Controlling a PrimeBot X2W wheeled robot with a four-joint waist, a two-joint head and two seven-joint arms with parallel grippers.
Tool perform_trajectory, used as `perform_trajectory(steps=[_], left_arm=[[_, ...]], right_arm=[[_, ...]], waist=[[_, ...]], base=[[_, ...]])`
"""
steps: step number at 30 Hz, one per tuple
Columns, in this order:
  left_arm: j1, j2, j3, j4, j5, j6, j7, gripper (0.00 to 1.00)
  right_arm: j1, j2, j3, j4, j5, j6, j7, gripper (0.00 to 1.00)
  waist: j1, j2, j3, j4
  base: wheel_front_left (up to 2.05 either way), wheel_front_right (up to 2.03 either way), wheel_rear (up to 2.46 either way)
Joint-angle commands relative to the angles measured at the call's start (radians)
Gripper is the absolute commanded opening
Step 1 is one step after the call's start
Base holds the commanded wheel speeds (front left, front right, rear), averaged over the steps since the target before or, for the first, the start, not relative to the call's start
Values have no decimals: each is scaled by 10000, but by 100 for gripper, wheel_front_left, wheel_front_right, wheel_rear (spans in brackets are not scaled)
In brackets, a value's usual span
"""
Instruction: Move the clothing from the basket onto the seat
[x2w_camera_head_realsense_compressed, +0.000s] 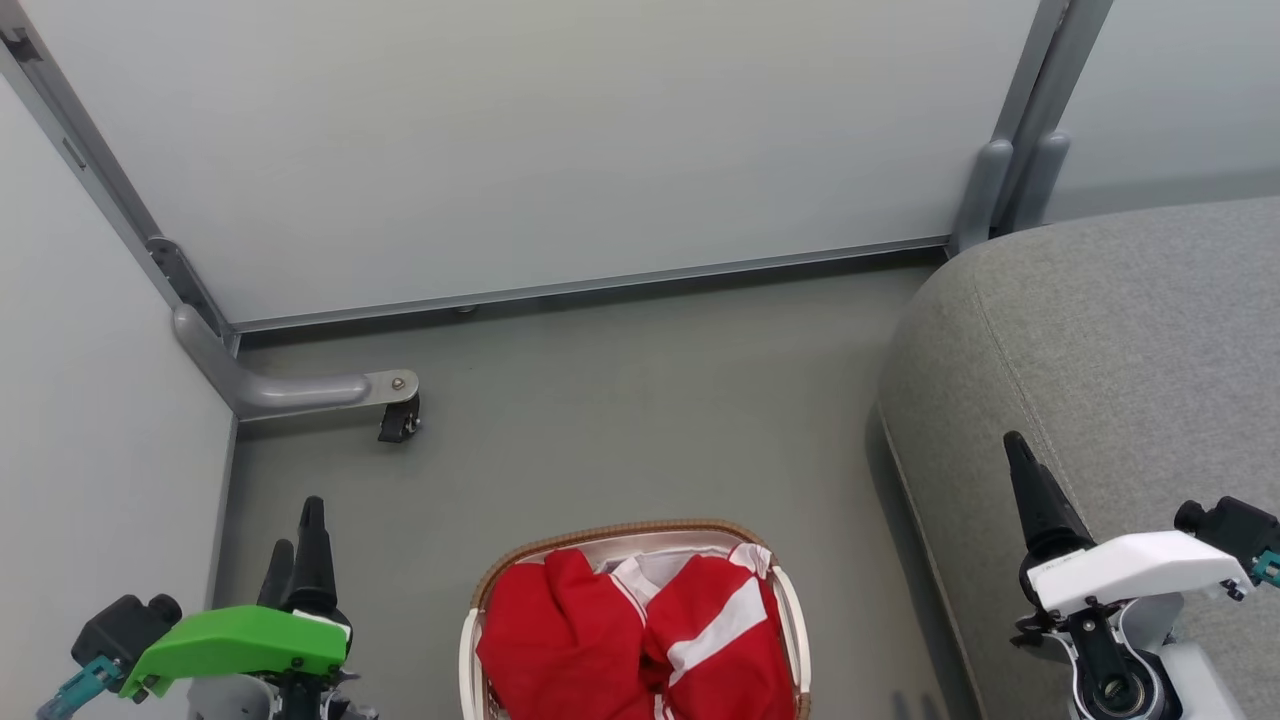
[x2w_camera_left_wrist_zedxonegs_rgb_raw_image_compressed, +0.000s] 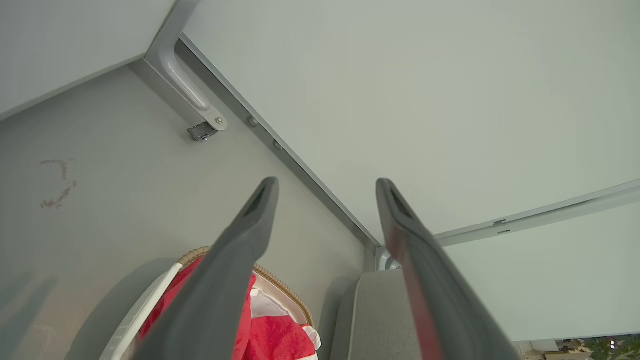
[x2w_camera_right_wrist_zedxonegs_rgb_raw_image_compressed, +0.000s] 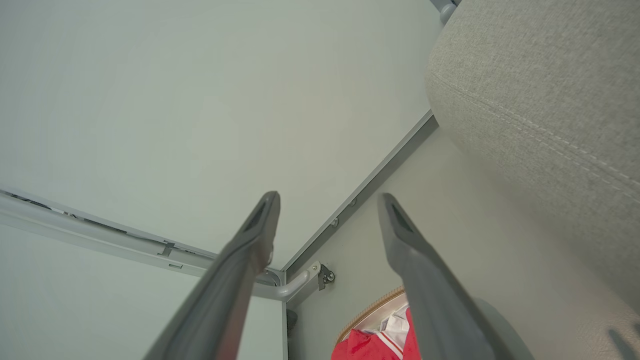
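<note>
head view: clothing (x2w_camera_head_realsense_compressed: 640, 640) heaped in the basket (x2w_camera_head_realsense_compressed: 620, 528), red with white stripes, none of it lifted out. basket stands on the floor (x2w_camera_head_realsense_compressed: 620, 420) between the two grippers: right of the left gripper (x2w_camera_left_wrist_zedxonegs_rgb_raw_image_compressed: 327, 184), left of the right gripper (x2w_camera_right_wrist_zedxonegs_rgb_raw_image_compressed: 328, 197). jaws on both spread wide, nothing held. seat (x2w_camera_head_realsense_compressed: 1120, 330) lies beneath and beyond the right gripper; no red on the part in view. judgement: task at its start. first grab, lift and carry across are all left to do.
</note>
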Motion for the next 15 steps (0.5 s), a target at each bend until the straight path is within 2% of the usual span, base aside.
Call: perform_trajectory(steps=[1,15], left_arm=[[-311,98,-85,-78,473,68,-112,100],[-434,299,-782,56,2615,493,-597,100]], right_arm=[[-275,-144,81,-74,-395,3,-124,100],[-481,-295,530,32,-2415,4,-612,100]], waist=[[0,-1,4,0],[0,-1,11,-4]], base=[[0,0,0],[0,0,0]])
